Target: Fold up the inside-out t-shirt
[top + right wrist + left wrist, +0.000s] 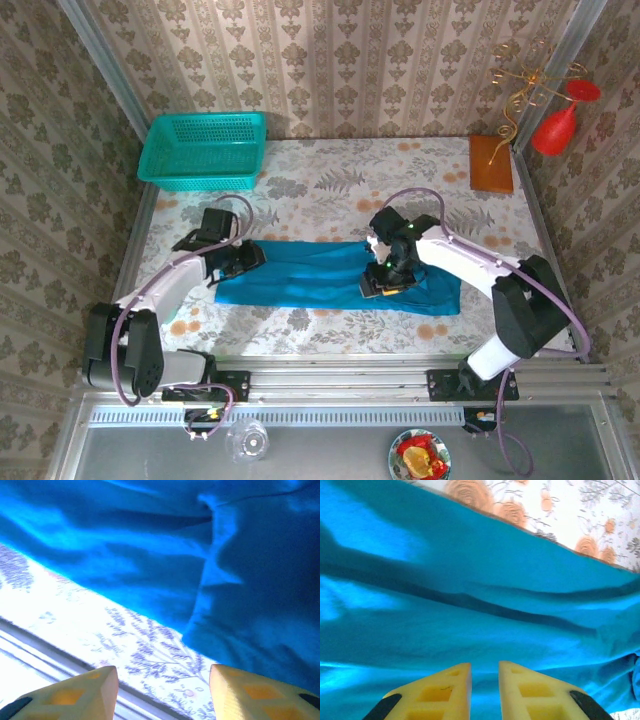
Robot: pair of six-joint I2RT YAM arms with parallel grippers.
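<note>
The inside-out t-shirt (310, 275) lies flat as a long narrow band, running from under the left gripper (485, 692) to just past the right gripper (162, 692); it looks already doubled lengthwise, so the step in hand is probably the crosswise fold that brings one end over the other. The left gripper sits low at its end of the band, jaws drawn nearly together, with cloth beneath and ahead of the fingertips; I cannot tell whether they pinch a layer. The right gripper hangs over one long edge of the band, released, jaws half open with nothing between them; a soft ridge crosses the cloth ahead of its fingertips, and the flowered table (100, 630) shows beneath them. Next, I judge, the right jaws must drop onto that edge and close on every layer; then both ends should rise together so the thin cloth neither sags nor slips. The turquoise basket (200, 180) stands well beyond the left gripper, apart from the shirt.
</note>
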